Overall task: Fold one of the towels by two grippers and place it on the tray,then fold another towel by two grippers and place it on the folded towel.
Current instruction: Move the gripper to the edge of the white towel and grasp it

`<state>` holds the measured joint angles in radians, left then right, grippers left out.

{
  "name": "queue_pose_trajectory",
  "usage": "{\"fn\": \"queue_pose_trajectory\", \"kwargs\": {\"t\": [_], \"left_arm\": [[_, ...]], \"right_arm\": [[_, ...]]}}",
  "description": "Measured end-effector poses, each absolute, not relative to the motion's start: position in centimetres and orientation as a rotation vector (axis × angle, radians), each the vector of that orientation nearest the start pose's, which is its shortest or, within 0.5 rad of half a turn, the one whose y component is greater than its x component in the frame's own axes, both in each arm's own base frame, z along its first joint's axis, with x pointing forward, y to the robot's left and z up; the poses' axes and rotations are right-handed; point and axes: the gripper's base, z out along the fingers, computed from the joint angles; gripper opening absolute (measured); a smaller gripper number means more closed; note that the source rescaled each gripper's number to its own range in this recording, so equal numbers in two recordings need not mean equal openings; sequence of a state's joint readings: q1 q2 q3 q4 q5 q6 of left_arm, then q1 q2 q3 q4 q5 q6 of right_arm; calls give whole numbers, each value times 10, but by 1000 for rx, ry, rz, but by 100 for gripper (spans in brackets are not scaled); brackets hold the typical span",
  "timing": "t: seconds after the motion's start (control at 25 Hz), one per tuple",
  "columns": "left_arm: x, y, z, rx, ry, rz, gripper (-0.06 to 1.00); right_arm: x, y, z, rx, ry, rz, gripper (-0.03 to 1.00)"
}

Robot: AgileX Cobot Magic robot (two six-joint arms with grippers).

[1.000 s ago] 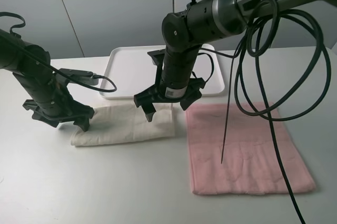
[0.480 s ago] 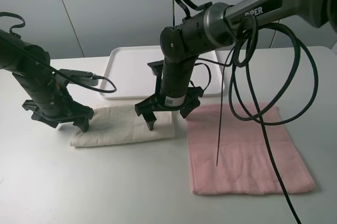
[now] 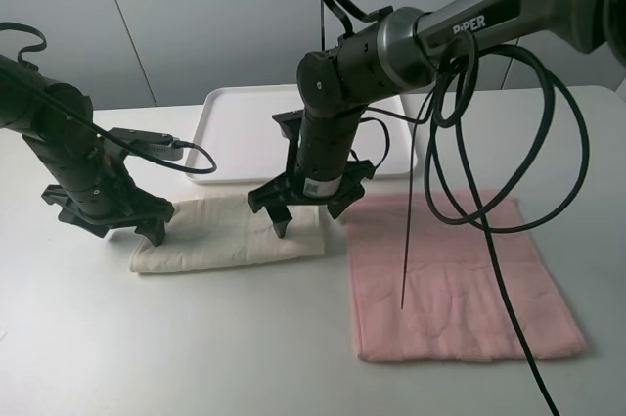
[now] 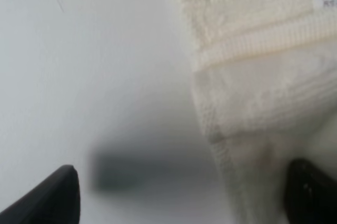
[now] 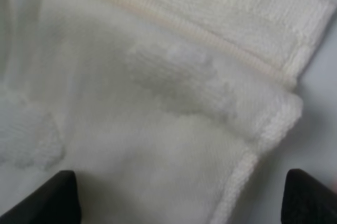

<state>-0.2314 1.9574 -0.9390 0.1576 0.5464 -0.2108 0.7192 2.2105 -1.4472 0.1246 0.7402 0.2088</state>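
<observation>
The cream towel lies folded into a long strip on the table in front of the tray. My left gripper stands open over the strip's left end. In the left wrist view its fingertips straddle the towel's hemmed edge, one over bare table and one over cloth. My right gripper is open and low over the strip's right end. The right wrist view shows cream cloth and its corner between that gripper's spread tips. The pink towel lies flat to the right.
The white tray holds nothing and sits behind the cream towel. Black cables loop down from the right arm and hang over the pink towel. The pink towel's left edge lies close to the cream strip's right end.
My right gripper has come down and shifted slightly left onto the cream towel's right end. The left gripper and both towels have stayed where they were.
</observation>
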Motion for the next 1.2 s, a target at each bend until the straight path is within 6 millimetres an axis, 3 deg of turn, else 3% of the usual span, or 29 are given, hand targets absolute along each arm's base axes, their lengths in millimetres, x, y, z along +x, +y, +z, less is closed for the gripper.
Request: {"fn": "queue_pose_trajectory", "kwargs": {"t": [0.52, 0.64, 0.72, 0.88, 0.92, 1.2], "left_arm": [[310, -66, 91, 233, 3029, 102, 100], [310, -66, 91, 236, 3029, 102, 100], [310, -66, 91, 236, 3029, 102, 100], [310, -66, 91, 239, 3029, 102, 100], [310, -66, 91, 239, 3029, 102, 100], [310, -66, 91, 242, 3029, 102, 100]], "right_arm": [[314, 285, 85, -655, 2983, 209, 81], [315, 285, 84, -660, 2980, 208, 67], [315, 286, 83, -662, 2980, 208, 52], [314, 288, 81, -650, 2985, 251, 11], [314, 288, 81, -651, 2986, 255, 7], [314, 288, 81, -665, 2982, 259, 7]]}}
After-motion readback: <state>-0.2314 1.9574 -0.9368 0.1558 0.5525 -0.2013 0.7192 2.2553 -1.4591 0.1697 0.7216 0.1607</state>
